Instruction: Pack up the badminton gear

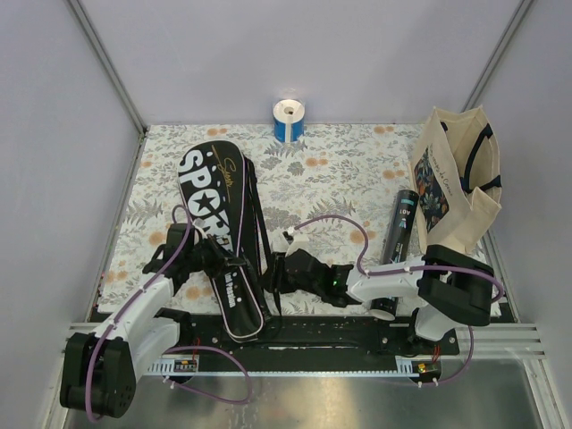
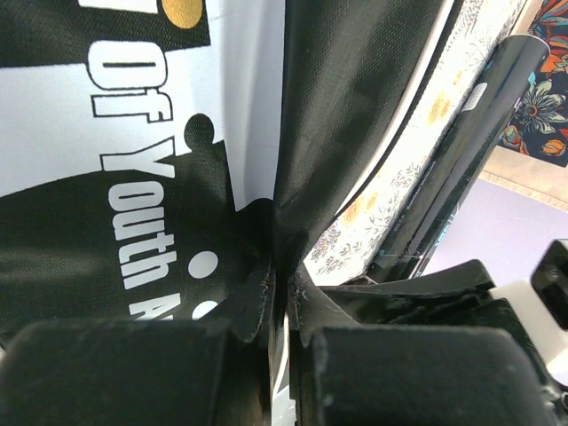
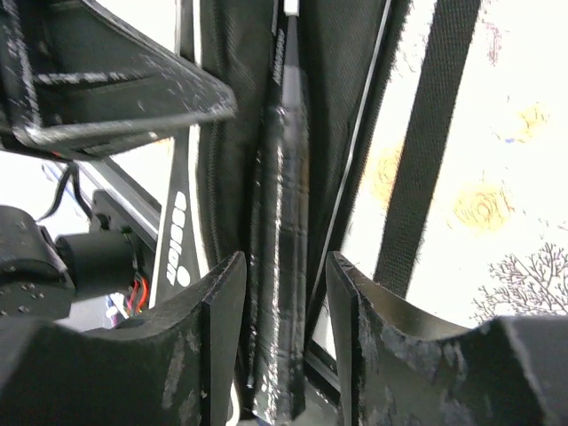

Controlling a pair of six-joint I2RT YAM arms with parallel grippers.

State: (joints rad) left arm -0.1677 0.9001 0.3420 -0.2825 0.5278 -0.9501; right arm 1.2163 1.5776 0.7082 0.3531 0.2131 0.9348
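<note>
The long black racket cover with white "SPORT" lettering lies slanted on the left of the floral table. My left gripper is shut on a fold of the cover's black fabric at its lower edge, the jaws pressed together. My right gripper stands open around a black wrapped racket handle beside the cover's opening, with a gap showing at the right finger. The black tube lies on the right. Racket heads and shuttlecocks are out of view.
A cream tote bag with a flowered panel stands at the right edge, just beyond the tube. A blue-and-white roll stands at the back wall. The cover's black strap lies on the tablecloth. A metal rail runs along the near edge.
</note>
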